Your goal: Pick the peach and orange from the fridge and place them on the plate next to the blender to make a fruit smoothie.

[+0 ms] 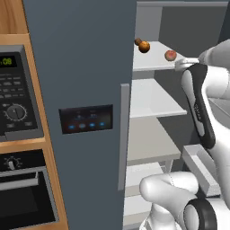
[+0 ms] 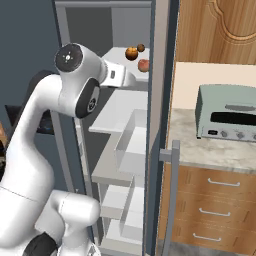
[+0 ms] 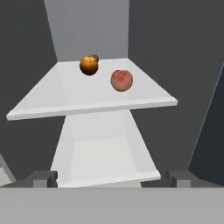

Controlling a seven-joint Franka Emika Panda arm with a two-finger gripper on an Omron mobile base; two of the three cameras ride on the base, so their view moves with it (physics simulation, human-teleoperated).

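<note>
The fridge (image 1: 81,67) stands open, showing white shelves. On its top shelf (image 3: 65,100) the bright orange (image 3: 89,65) sits towards the back, and the pinkish-red peach (image 3: 121,80) rests nearer the front right. Both fruits also show from the base cameras: orange (image 1: 143,46) (image 2: 131,53), peach (image 1: 170,55) (image 2: 143,65). My gripper (image 3: 112,177) hovers open in front of the shelf's edge, slightly below it and short of the peach, holding nothing. From the left its hand (image 1: 185,65) is just right of the peach. The plate and blender are out of view.
A small brown item (image 1: 138,42) lies behind the orange. Lower white shelves (image 1: 152,96) and a door bin (image 2: 131,145) sit below. A black oven (image 1: 18,188) is left of the fridge; a pale green toaster (image 2: 227,117) stands on the counter to the right, above wooden drawers (image 2: 215,210).
</note>
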